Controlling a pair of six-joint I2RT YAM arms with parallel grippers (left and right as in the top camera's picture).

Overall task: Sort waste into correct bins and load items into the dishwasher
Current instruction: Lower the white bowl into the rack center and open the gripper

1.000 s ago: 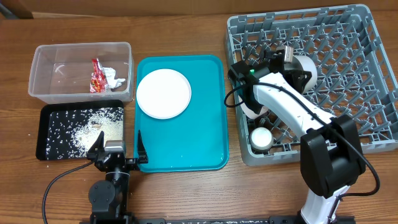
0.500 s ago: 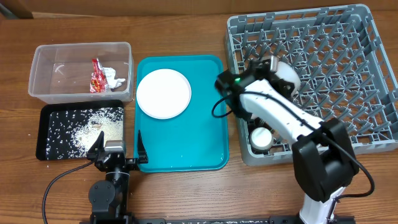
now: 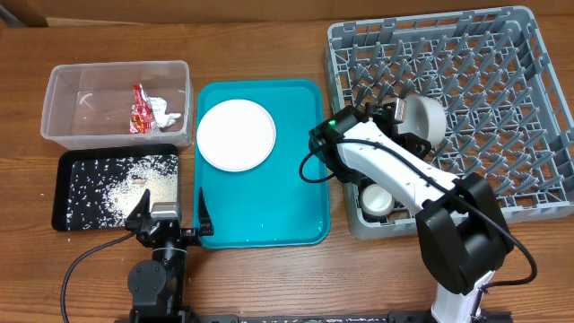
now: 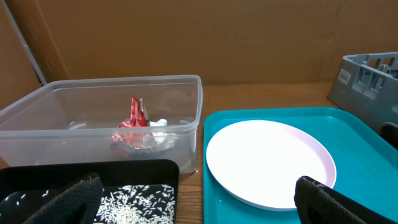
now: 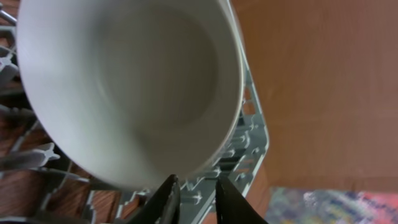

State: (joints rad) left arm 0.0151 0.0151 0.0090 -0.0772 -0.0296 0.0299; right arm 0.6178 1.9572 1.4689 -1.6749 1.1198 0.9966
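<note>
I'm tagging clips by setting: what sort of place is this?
Probably a lab mock-up of kitchen clean-up, not a real kitchen: a wooden table carries a grey dish rack and a teal tray with a white plate, with cardboard sheets behind.

Teal plastic tray [image 3: 269, 206]: near half bare; white round plate [image 3: 235, 135] fills far-left.
Grey pegged rack [image 3: 502, 117]: right side free; white bowl [image 3: 430, 115] blocks left.

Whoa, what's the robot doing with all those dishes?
The right gripper is at the rim of a white bowl standing in the grey dish rack, its jaws a little apart. The left gripper rests open beside the teal tray, where a white plate is not yet loaded.
</note>
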